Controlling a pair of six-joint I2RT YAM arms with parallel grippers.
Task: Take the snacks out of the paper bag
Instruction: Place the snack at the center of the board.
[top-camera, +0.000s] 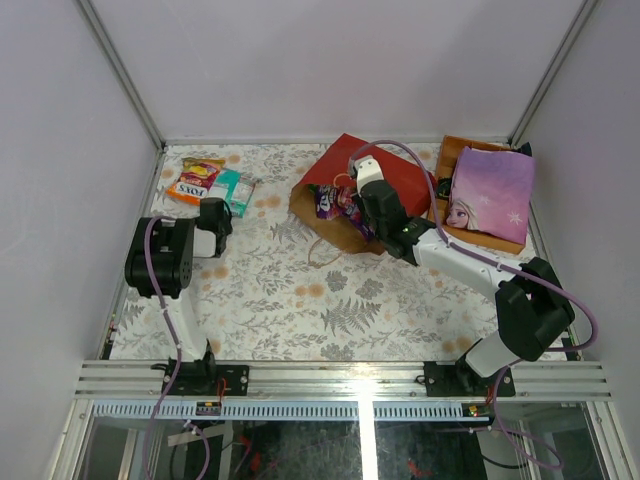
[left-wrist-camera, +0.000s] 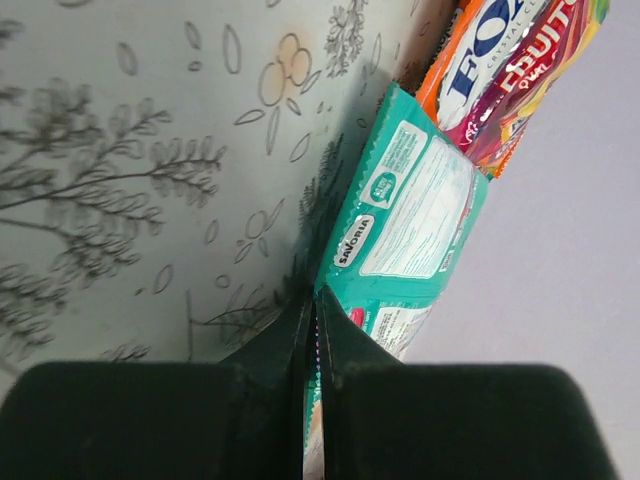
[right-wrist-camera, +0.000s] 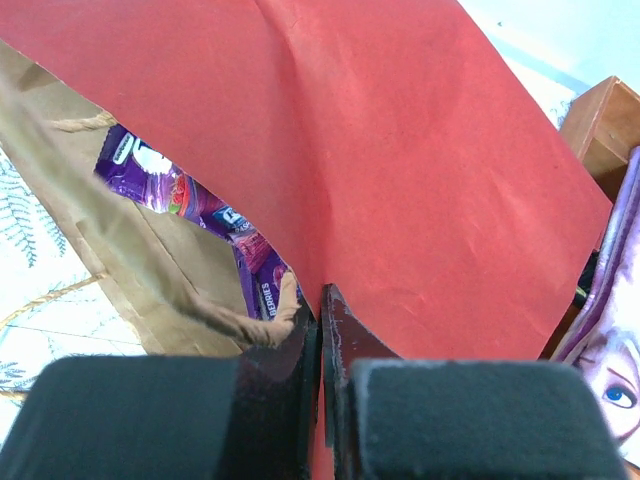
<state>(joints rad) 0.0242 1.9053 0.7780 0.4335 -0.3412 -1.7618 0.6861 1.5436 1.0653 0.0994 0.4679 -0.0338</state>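
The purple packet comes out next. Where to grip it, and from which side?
Probably pinch the exposed end of the purple packet at the open mouth of the paper bag. Come low from the mouth side: the bag lies on its side, its red wall overhanging the packet.

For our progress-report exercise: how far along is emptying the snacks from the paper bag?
Done: an orange FOX'S bag and teal Savoria pack lie on the table. In hand: right gripper pinches the paper bag's rim. Remaining: purple packets inside it.
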